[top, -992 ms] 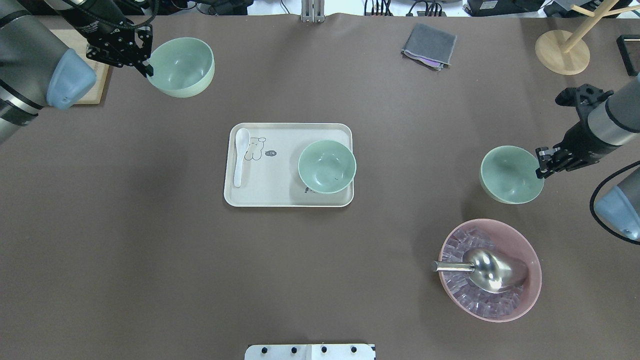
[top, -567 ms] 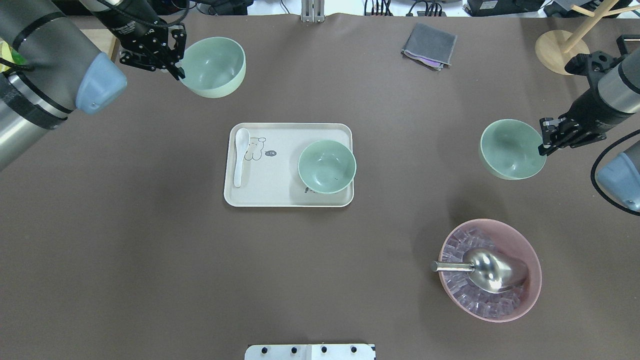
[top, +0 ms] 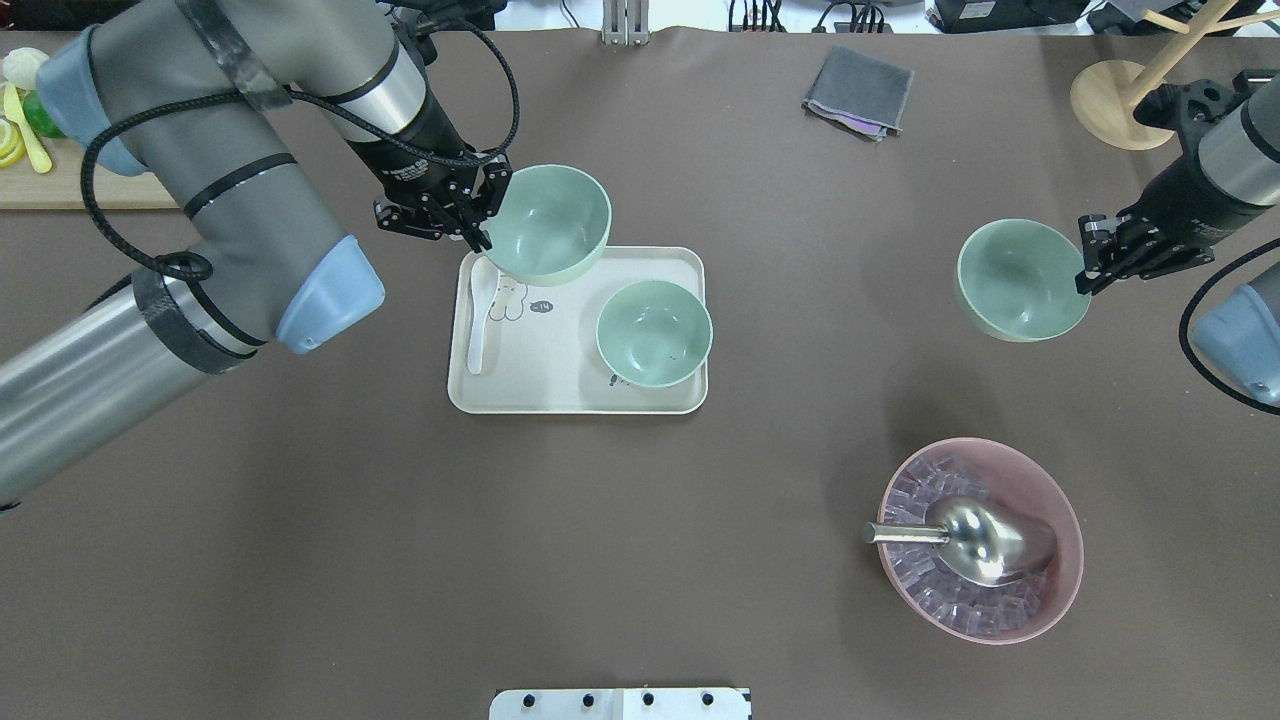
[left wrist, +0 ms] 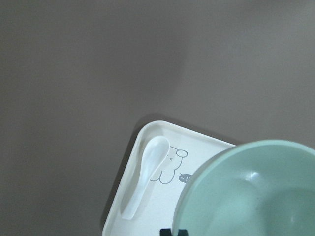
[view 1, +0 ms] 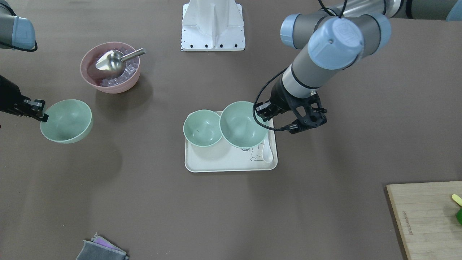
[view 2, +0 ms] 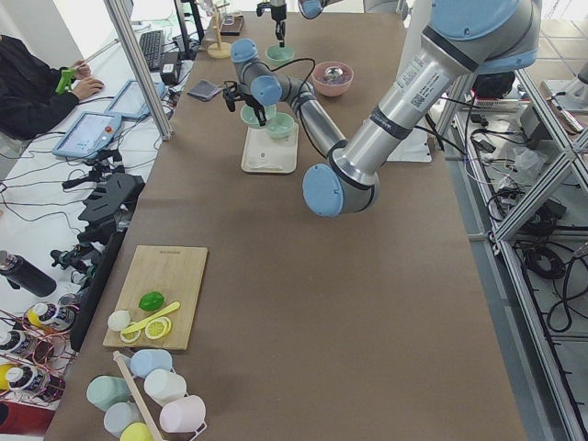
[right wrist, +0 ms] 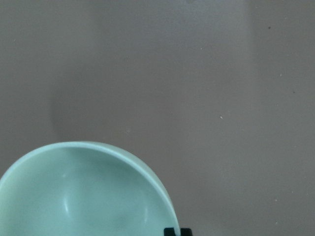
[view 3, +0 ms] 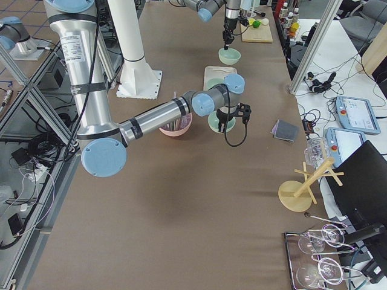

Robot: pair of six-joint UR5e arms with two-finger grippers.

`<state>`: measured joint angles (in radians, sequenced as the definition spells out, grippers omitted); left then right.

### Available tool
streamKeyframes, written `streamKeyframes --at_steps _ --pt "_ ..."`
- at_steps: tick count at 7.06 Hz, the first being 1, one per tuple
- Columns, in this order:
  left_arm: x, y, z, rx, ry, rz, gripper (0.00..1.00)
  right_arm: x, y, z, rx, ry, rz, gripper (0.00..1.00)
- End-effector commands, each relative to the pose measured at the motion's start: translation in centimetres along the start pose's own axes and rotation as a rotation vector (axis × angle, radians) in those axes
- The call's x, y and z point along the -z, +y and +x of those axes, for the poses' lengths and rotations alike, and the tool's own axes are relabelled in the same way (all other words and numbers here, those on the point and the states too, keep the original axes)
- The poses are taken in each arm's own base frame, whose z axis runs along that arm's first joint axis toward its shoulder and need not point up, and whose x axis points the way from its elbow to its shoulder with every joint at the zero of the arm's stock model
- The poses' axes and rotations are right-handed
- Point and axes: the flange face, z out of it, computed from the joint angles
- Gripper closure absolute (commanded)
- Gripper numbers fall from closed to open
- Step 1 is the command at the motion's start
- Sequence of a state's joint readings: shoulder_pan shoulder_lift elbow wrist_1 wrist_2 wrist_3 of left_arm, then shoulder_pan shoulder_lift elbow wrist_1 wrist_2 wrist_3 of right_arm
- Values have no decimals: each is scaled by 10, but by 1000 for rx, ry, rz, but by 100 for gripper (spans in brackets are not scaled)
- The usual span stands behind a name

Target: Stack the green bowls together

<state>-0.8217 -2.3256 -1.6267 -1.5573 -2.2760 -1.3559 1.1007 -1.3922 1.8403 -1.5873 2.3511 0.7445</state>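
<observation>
One green bowl (top: pixel 654 333) sits on the right end of the cream tray (top: pixel 560 395); it also shows in the front view (view 1: pixel 202 128). My left gripper (top: pixel 482 228) is shut on the rim of a second green bowl (top: pixel 550 222) and holds it in the air over the tray's far left corner; this bowl fills the lower right of the left wrist view (left wrist: pixel 251 191). My right gripper (top: pixel 1085 270) is shut on the rim of a third green bowl (top: pixel 1020 280), held above the table at the right; it shows in the right wrist view (right wrist: pixel 83 191).
A white spoon (top: pixel 481 312) lies on the tray's left side. A pink bowl (top: pixel 1060 585) with ice and a metal scoop (top: pixel 975 540) stands at the front right. A grey cloth (top: pixel 858 92) and a wooden stand (top: pixel 1125 102) are at the back. A cutting board (view 1: pixel 427 216) lies at the far left.
My left arm has carried its bowl from the far left corner of the table to over the tray. My right arm has lifted its bowl and moved it away from me.
</observation>
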Motion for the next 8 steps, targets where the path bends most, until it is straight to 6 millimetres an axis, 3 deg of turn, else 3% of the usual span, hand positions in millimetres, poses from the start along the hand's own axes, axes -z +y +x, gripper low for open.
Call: streamKeyframes --at_steps 1,2,5,8 --pt "-25 39 30 -14 -11 24 100 5 -4 -8 -9 8 0 100" --pt "-48 63 43 -34 -28 36 100 6 -4 -10 -7 5 1 100" --pt "-67 75 67 -25 -46 29 100 10 -6 -17 2 0 7 100" --pt "-87 79 68 -36 -66 53 100 11 -7 -19 1 -3 5 100"
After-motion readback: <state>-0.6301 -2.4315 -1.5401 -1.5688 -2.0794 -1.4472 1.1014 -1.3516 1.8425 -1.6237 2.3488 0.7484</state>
